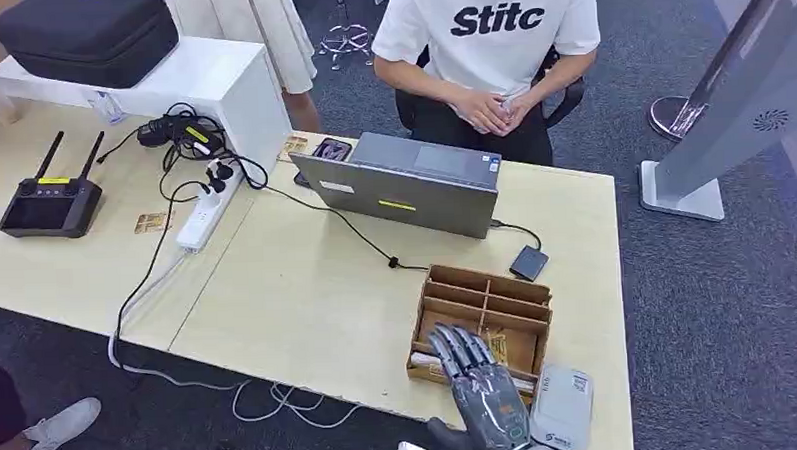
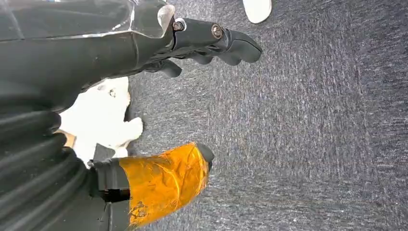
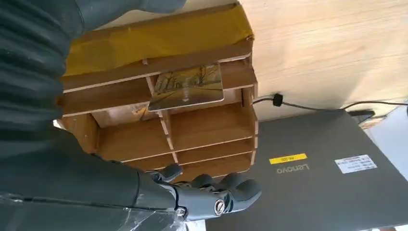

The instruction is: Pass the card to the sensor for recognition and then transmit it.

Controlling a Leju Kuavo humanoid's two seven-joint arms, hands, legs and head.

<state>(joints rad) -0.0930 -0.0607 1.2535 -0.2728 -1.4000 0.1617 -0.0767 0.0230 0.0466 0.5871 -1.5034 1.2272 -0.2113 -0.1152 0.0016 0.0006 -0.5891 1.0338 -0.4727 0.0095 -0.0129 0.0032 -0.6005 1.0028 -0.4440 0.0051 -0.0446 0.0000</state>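
Note:
A wooden divided box (image 1: 489, 294) stands near the table's front right corner. A picture card (image 3: 187, 87) leans in one of its compartments, and the same card (image 1: 497, 344) appears in the head view just beyond my fingertips. My right hand (image 1: 477, 380) hovers over the box's near side with fingers spread and nothing in it; in the right wrist view this hand (image 3: 207, 195) is apart from the card. A small dark sensor pad (image 1: 528, 262) lies behind the box, cabled to the laptop. My left hand (image 2: 211, 41) hangs over the carpet, holding nothing.
A grey laptop (image 1: 403, 185) sits mid-table with a person in a white shirt (image 1: 488, 42) seated behind it. A light grey device (image 1: 563, 409) lies right of my hand. A power strip (image 1: 206, 207), black controller (image 1: 52, 202) and cables occupy the left table.

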